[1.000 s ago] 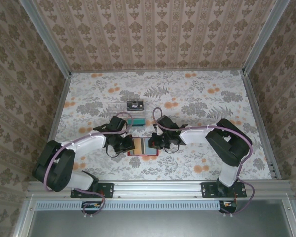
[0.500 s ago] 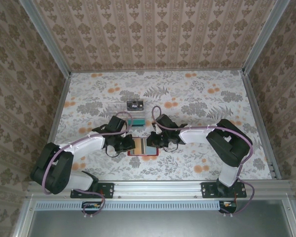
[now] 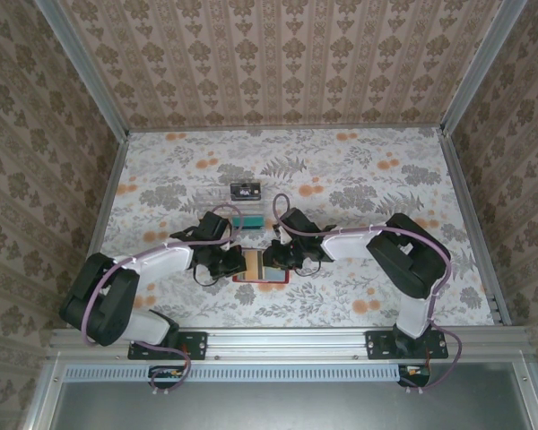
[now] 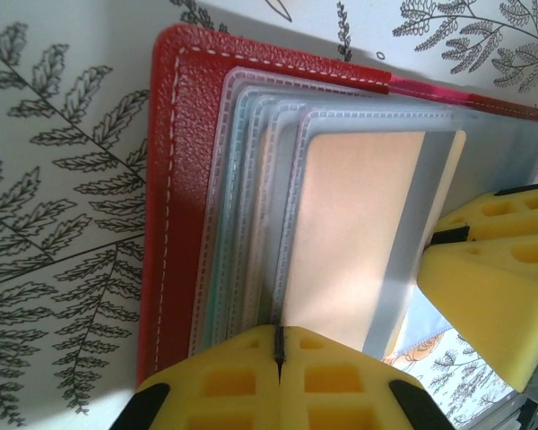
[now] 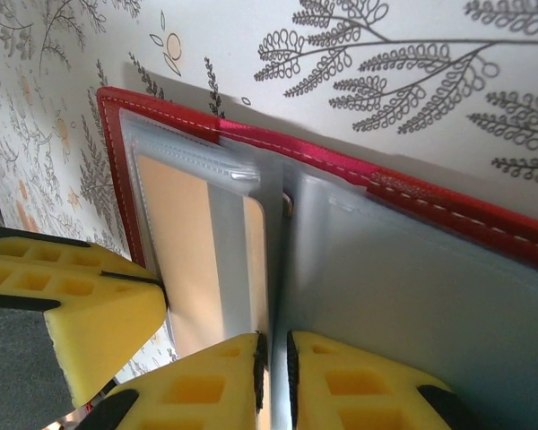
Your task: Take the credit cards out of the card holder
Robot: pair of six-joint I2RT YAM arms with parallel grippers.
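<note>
Card holder (image 4: 166,179) pinched from two sides. Showed the left gripper (image 4: 278,358) with its yellow pads pressed together on the near edge of a clear sleeve leaf. Showed the right gripper (image 5: 273,376) all but closed on a leaf beside the spine. Could not tell plastic alone from plastic plus card edge between either pair of pads. Found a tan card (image 4: 359,242) inside the pinched sleeve, above more frosted sleeves fanned out beneath. Lay opened flat, red cover down, on the floral table (image 3: 359,179), between the two arms. Noted a black card (image 3: 243,190) well apart, farther back.

Risks, as a judgement:
- Could have dragged the whole wallet along by gripping sleeve and card together.
- Could have torn the stitched plastic by pulling the two grips apart.
- Could have lost so thin an edge through slipping pads.

Offered no readable writing: no brand on the red cover, a blank tan face, and pale print on the black card too small to make out.
</note>
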